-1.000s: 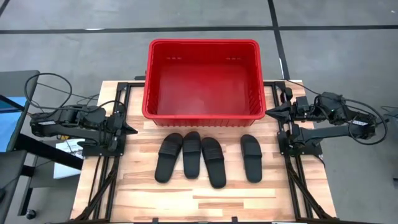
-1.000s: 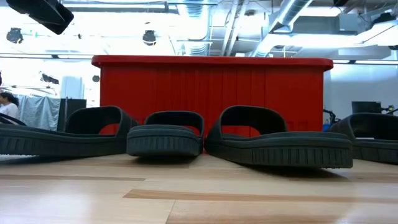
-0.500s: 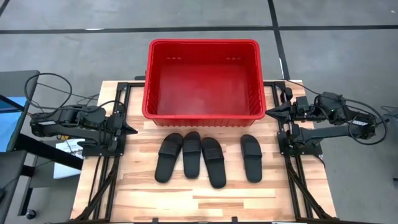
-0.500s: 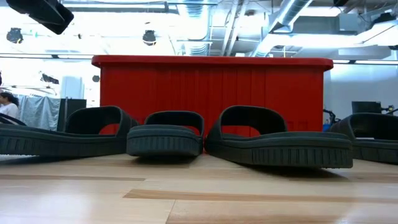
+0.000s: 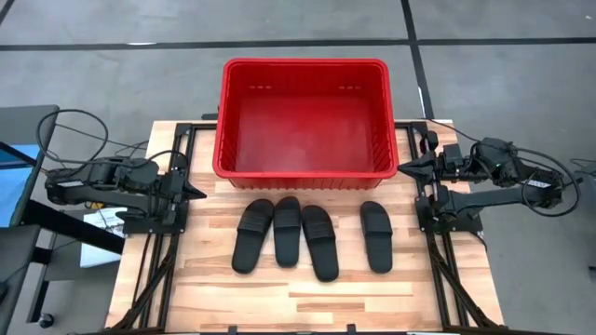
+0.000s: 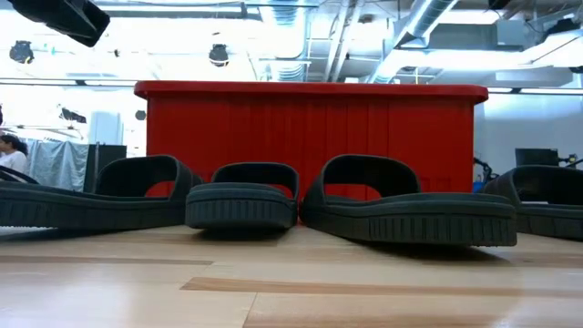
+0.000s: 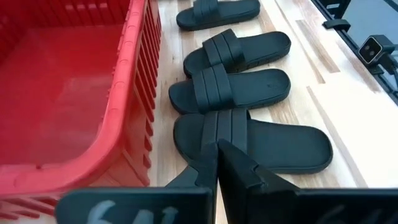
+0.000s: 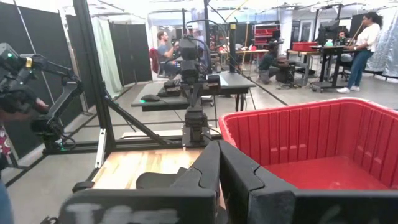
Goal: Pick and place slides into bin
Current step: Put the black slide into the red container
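Four black slides lie in a row on the wooden desk beside the red bin: nearest, second, third, farthest. The left gripper sits by the table's left edge, beside the nearest slide, its jaws pressed together with nothing between them.

- High view looks straight down over the whole table.
- Low view sits at tabletop height, very near the slides, facing the bin.
- The wrist views look from opposite table sides: the left down along the row of slides, the right out past the bin into the room.
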Controlling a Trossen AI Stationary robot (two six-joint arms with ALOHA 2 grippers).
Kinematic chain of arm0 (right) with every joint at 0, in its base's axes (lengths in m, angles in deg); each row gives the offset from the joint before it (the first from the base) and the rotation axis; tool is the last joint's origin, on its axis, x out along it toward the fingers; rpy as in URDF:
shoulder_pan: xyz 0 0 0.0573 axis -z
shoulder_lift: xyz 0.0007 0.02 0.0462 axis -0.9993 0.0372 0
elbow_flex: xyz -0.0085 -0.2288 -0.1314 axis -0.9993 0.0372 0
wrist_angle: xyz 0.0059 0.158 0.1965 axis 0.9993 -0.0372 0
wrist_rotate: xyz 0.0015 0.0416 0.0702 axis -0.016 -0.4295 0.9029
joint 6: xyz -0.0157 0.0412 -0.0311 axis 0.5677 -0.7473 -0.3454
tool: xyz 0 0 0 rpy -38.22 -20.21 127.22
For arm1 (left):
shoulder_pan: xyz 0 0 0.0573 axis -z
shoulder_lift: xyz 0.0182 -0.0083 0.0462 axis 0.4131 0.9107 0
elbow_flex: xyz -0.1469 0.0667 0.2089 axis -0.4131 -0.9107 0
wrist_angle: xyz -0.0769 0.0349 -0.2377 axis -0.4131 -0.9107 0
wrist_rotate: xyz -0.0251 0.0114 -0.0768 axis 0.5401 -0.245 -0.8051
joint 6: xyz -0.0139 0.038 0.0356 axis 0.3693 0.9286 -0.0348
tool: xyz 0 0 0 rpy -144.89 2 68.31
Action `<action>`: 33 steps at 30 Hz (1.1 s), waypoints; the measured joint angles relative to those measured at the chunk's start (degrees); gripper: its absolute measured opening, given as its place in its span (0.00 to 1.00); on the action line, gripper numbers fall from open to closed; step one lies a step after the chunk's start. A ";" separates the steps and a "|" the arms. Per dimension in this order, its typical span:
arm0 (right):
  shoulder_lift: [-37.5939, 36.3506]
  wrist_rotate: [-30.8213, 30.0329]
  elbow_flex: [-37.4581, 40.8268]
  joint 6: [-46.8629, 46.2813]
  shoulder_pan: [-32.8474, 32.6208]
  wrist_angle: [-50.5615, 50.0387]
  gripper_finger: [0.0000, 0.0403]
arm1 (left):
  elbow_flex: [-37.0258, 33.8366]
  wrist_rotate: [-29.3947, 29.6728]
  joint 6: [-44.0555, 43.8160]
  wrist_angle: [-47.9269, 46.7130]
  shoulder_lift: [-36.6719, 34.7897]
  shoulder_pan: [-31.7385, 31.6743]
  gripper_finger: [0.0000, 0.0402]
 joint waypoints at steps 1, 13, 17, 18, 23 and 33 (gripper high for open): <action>0.00 -0.10 0.00 -0.01 0.02 0.00 0.00 | -0.02 0.00 0.60 1.07 0.02 0.00 0.00; 3.17 -1.52 0.04 3.29 0.05 17.25 0.00 | -0.04 3.53 -15.66 19.27 0.38 -0.01 0.00; 5.67 -1.56 0.04 2.97 0.09 24.28 0.00 | -0.04 6.45 -14.99 27.32 1.24 0.00 0.00; 6.27 -1.55 0.04 2.03 0.09 26.15 0.00 | -0.04 7.09 -14.98 28.95 1.45 0.00 0.00; 9.92 -1.49 0.04 -9.58 -1.44 33.37 0.00 | -0.03 7.42 -14.68 32.74 1.98 0.00 0.00; 13.68 -1.41 -0.28 -13.66 -3.66 32.27 0.00 | -0.02 15.49 -15.28 33.82 3.39 -0.02 0.00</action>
